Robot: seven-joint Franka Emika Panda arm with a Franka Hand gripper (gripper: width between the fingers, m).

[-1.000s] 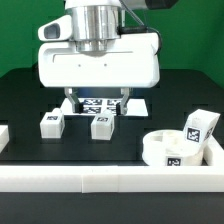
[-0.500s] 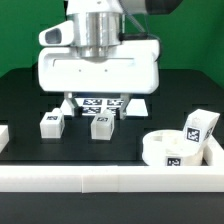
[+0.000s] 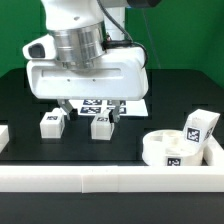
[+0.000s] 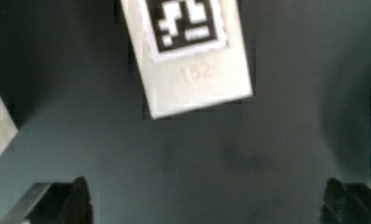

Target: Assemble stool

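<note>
The round white seat (image 3: 165,150) lies at the exterior view's right, against the front rail. One tagged white leg (image 3: 198,127) stands on or just behind it. Two more tagged legs (image 3: 51,122) (image 3: 101,125) lie on the black table in front of my gripper (image 3: 90,112). The gripper hangs above them, open and empty, and its fingers (image 3: 63,108) reach down near the legs. In the wrist view a tagged leg (image 4: 191,50) lies ahead of the open gripper (image 4: 208,205), apart from both fingertips (image 4: 57,200).
The marker board (image 3: 128,103) lies flat behind the two legs, partly hidden by the gripper. A long white border rail (image 3: 100,180) runs along the front, with a short rail piece (image 3: 3,135) at the left and another (image 3: 214,150) beside the seat.
The gripper has moved toward the exterior view's left and turned a little. The legs and the seat have not moved.
</note>
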